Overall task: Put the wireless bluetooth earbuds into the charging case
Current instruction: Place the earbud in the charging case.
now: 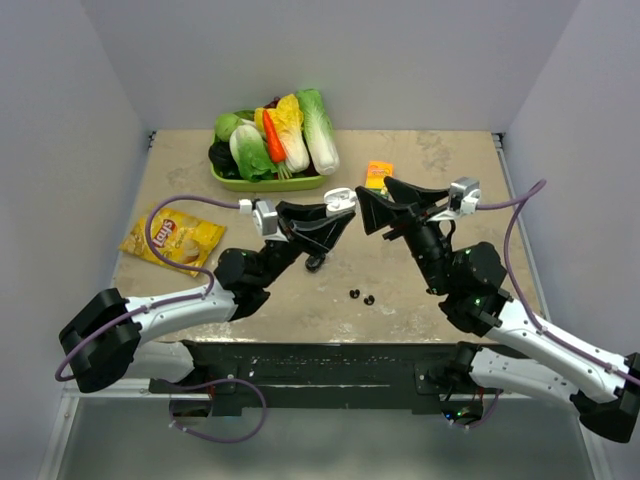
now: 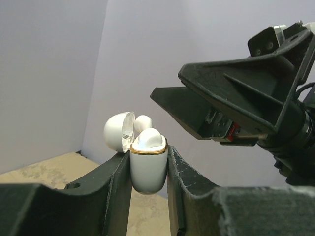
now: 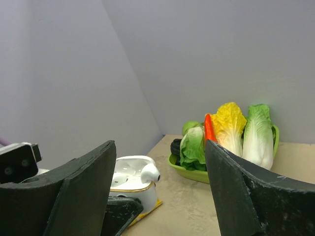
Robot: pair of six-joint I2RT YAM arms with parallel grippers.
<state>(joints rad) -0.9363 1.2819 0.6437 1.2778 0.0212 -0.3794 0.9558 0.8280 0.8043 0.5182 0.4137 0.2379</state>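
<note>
L hand (image 2: 145, 160) tight on charging case (image 2: 146, 176)

Plain pale walls (image 1: 330, 60), beige mottled table (image 1: 450, 180), perhaps stone

Light: bright, diffuse, from above table (image 1: 180, 165). Shadows on table: soft, faint. Wrist views: near fingers (image 3: 64, 196) slightly soft; sheen on case (image 2: 147, 169) lid.

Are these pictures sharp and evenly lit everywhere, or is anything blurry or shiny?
Top external view: soft, even light, faint shadows, two tiny black rounded pieces barely resolved. Left wrist view: glossy white charging case crisp, a glint on its open lid, between the dark fingers of the left tool. Right wrist view: the right tool looms large and dark; the toy vegetables look clear.
</note>
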